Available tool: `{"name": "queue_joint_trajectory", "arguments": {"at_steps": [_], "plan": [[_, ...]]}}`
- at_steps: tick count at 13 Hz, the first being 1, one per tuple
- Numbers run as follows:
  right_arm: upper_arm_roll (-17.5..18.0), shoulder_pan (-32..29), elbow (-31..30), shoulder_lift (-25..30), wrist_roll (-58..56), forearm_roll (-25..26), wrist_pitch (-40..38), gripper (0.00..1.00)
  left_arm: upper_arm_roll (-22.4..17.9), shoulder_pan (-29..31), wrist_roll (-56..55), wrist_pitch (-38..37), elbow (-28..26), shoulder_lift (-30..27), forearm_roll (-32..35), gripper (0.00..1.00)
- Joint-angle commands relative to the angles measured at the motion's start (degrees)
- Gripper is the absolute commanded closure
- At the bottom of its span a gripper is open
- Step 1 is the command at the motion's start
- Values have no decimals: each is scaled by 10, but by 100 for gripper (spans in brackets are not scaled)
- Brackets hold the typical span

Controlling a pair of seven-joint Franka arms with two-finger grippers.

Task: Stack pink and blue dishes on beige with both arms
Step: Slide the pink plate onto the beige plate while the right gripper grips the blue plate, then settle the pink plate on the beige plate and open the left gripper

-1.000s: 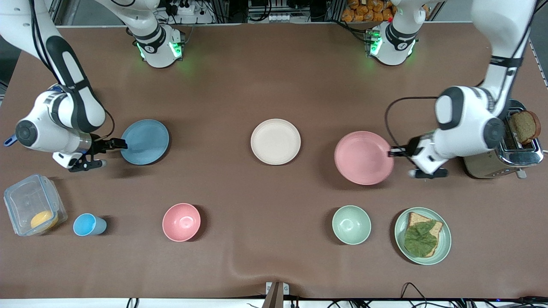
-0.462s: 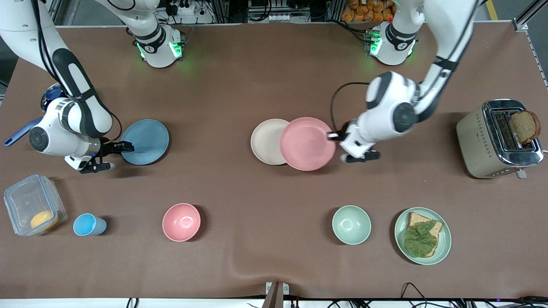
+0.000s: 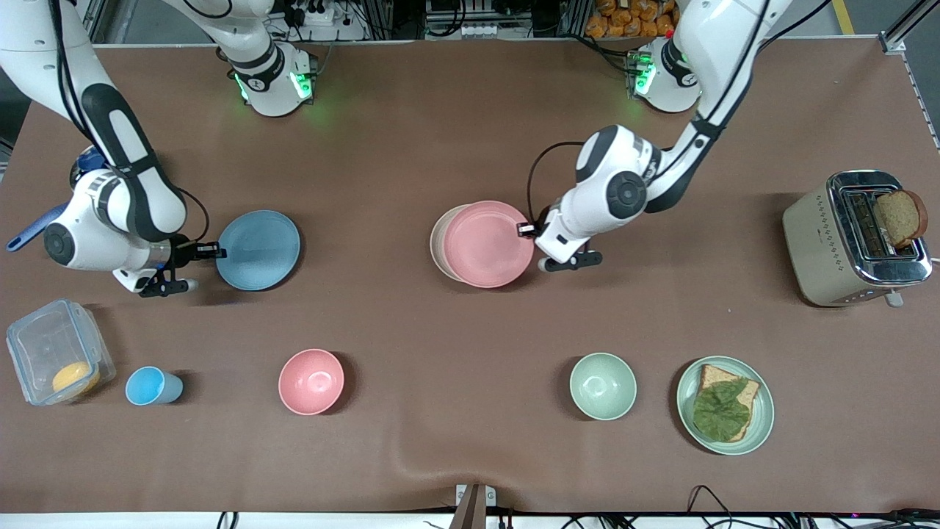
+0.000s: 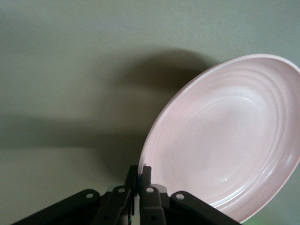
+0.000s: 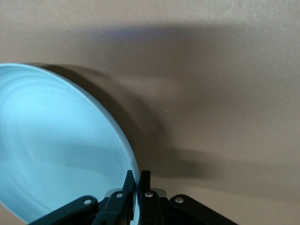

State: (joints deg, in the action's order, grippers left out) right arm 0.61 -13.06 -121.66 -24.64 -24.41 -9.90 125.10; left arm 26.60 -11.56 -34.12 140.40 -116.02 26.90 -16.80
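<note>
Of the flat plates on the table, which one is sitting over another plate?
The pink plate, held at its rim by the left pincer, lies over the beige plate. The blue plate and the green plate have only table under them.

I am working in a robot lab: two arm bases (image 3: 273,81) bolted to a brown-covered table (image 3: 470,147), with aluminium framing (image 3: 382,18) and cables (image 3: 705,499) around it.
</note>
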Motion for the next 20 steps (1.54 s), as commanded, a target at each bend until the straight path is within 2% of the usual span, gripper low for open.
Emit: {"name": "queue_joint_trajectory", "arguments": {"at_steps": [1, 8, 14, 19, 20], "plan": [[8, -9, 38, -9, -6, -10, -36, 100, -5, -22, -17, 30, 6, 16, -4, 100], [8, 5, 149, -9, 32, -15, -197, 100, -6, -36, -18, 44, -10, 23, -2, 100], [8, 24, 199, -9, 83, -16, -260, 100, -7, -36, -18, 53, -17, 24, -2, 100], [8, 37, 210, -8, 105, -34, -275, 100, -7, -37, -18, 59, -16, 33, -2, 100], [8, 40, 213, -8, 106, -34, -275, 100, -7, -36, -18, 59, -15, 36, -2, 94]]}}
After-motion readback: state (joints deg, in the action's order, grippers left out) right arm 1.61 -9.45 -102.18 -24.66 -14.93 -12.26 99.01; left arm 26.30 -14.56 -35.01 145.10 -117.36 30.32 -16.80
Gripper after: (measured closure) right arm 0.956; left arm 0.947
